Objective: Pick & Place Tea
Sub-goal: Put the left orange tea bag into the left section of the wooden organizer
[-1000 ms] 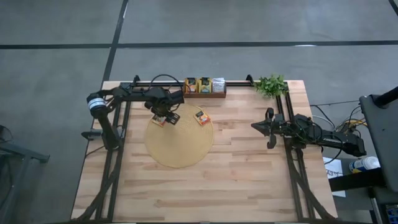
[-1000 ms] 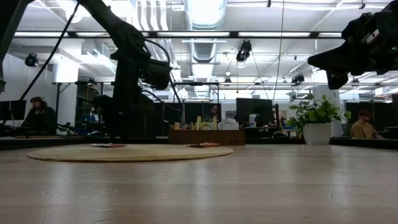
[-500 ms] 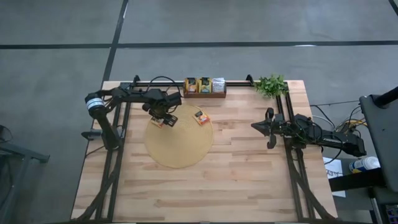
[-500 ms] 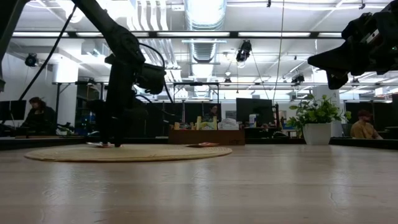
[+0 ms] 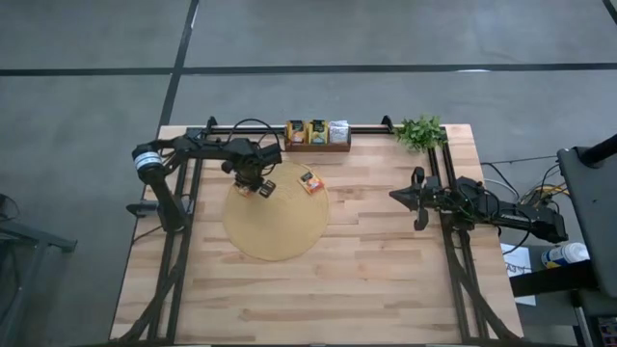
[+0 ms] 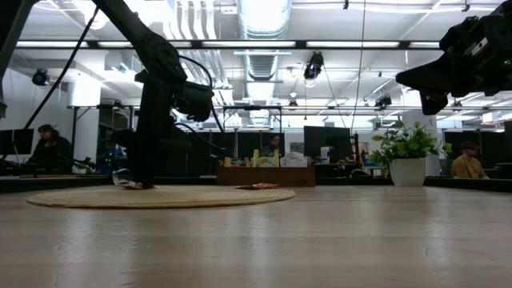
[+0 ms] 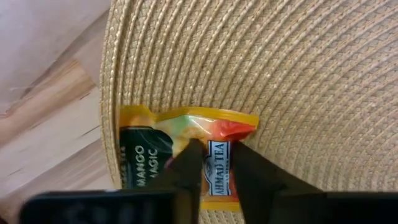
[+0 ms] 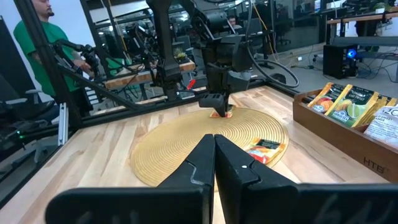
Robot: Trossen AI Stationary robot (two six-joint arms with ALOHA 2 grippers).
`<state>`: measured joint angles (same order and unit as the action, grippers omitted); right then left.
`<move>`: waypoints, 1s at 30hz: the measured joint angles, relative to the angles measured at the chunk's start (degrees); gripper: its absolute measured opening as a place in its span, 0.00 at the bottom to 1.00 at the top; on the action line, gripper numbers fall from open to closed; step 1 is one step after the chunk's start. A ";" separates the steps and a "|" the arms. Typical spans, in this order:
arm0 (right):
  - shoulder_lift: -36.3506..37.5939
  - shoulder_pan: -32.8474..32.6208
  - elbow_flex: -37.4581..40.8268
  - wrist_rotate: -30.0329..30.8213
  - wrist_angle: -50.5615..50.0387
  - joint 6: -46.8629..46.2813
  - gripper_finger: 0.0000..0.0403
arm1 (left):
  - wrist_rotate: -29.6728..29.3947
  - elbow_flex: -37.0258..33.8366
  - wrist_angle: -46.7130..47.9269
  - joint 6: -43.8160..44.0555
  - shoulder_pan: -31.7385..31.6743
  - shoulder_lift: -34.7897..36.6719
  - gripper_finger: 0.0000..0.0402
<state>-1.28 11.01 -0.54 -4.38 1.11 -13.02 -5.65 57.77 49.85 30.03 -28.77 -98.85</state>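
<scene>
A pale wooden surface (image 5: 386,260) carries a round woven mat (image 5: 280,226) and, at its far edge, a wooden tray (image 5: 317,145) holding tea sachets. The left tool (image 5: 253,185) stands at the mat's far-left rim, its fingers (image 7: 186,165) pinching an orange sachet (image 7: 186,134) lying on the mat. A second sachet (image 5: 310,182) rests nearby. The right tool (image 5: 420,198) hovers clenched, well apart.
</scene>
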 joint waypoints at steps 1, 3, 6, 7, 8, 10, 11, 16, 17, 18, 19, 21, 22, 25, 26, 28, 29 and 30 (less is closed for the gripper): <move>0.00 0.02 -0.01 0.00 0.01 0.00 0.02 | -0.03 0.06 0.08 -0.16 0.00 0.00 0.16; 0.00 0.01 0.00 0.00 0.01 0.00 0.02 | -0.27 0.19 0.26 -0.41 0.00 -0.01 0.07; 0.00 0.02 -0.01 0.00 0.00 0.00 0.02 | -0.27 0.33 0.37 -0.80 0.00 -0.05 0.04; 0.00 0.00 0.00 0.00 0.00 0.00 0.02 | -0.27 0.45 0.49 -1.01 0.00 -0.07 0.04; 0.00 0.01 0.00 0.00 0.02 0.00 0.02 | -0.27 0.63 0.71 -1.06 0.00 -0.10 0.04; 0.00 0.00 -0.01 0.00 0.00 0.00 0.02 | -0.26 1.31 1.54 -1.29 -0.02 -0.23 0.04; 0.00 0.02 -0.02 0.01 0.00 0.00 0.02 | -0.22 1.76 1.99 -1.66 0.03 -0.30 0.04; 0.00 0.00 0.00 0.00 0.00 0.00 0.02 | -0.33 5.62 4.40 -4.68 0.50 -0.06 0.04; 0.00 0.00 0.00 0.02 0.01 0.00 0.02 | -0.67 6.53 4.55 -5.55 0.54 0.12 0.04; 0.00 0.01 -0.01 0.00 0.00 0.00 0.02 | -1.18 7.54 4.59 -6.59 0.63 0.25 0.04; 0.00 0.00 -0.01 0.02 0.01 0.00 0.02 | -1.96 8.68 4.68 -7.84 0.70 0.33 0.04; 0.00 0.01 -0.01 0.01 0.01 0.00 0.02 | -3.75 11.12 4.85 -10.84 0.74 0.33 0.04; 0.00 0.02 0.00 0.00 0.00 0.00 0.02 | -4.63 12.31 4.87 -12.54 0.76 0.33 0.04; 0.00 0.01 0.00 0.02 0.00 0.00 0.02 | -7.29 16.05 4.65 -17.15 0.79 0.33 0.04; 0.00 0.02 0.00 0.01 0.00 0.00 0.02 | -7.93 17.16 4.41 -18.73 0.76 0.33 0.04; 0.01 0.02 0.00 0.02 0.00 0.00 0.02 | -8.69 19.14 3.20 -22.42 0.55 0.33 0.04; 0.00 0.00 -0.02 0.00 0.00 0.00 0.02 | -8.80 20.07 2.57 -24.38 0.42 0.33 0.04; 0.00 0.02 0.00 0.00 0.02 0.00 0.02 | -8.91 21.00 1.82 -26.39 0.35 0.33 0.04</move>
<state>-1.28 11.03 -0.54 -4.38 1.12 -13.02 -14.56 78.78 51.67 3.64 -28.42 -98.52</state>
